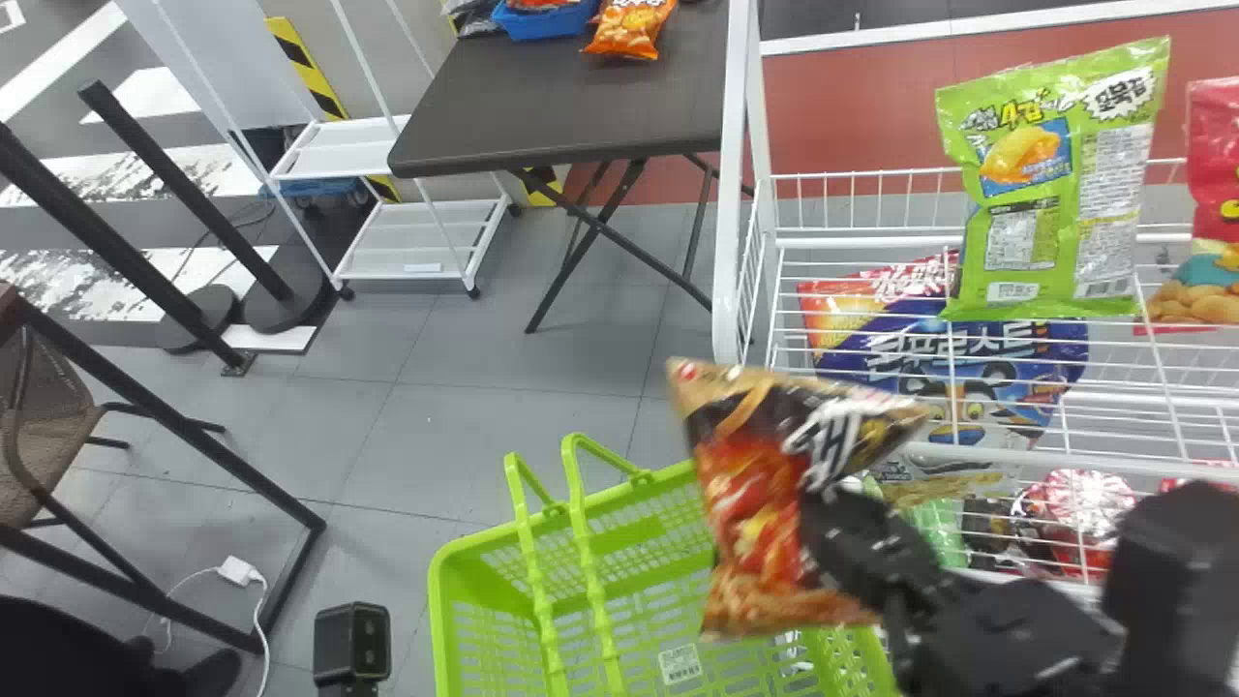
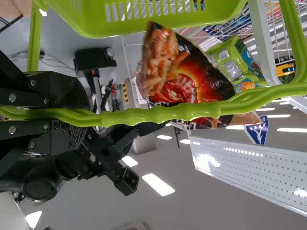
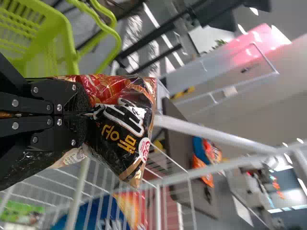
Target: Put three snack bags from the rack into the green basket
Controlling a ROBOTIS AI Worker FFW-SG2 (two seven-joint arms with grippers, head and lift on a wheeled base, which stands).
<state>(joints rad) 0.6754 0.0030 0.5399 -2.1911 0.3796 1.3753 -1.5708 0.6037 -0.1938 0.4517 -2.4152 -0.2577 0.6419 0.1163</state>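
Firmly gripped, a dark snack bag hangs by the green basket

Well, the right gripper (image 1: 826, 523) is closed on a snack bag (image 1: 755, 494), black and brown with a red-orange food picture. Its fingers (image 3: 67, 98) pinch the packet from both sides, and the film creases around them. The bag is in the air, tilted, between the rack and the basket's handles; in the head view it overlaps the right part of the green basket (image 1: 484, 537). I can't tell from that whether it is directly over the opening.

As for the left gripper (image 2: 88, 116), it is closed on the basket's handles (image 2: 160, 115), which run between its fingers.

Over on the right stands the white wire rack (image 1: 728, 242). A bright green bag (image 1: 1055, 232) stands upright there, with a red bag (image 1: 1210, 194) just beside it, cut off by the view's edge. Behind and below the green one, a blue bag (image 1: 900, 382) lies on the wires, and shiny packets (image 1: 1089, 503) sit lower down.

Farther back, a dark tabletop (image 1: 571, 106) carries a blue tray (image 1: 542, 24) with an orange bag (image 1: 629, 29) near it. A white cart (image 1: 402, 252) stands to the left of that.
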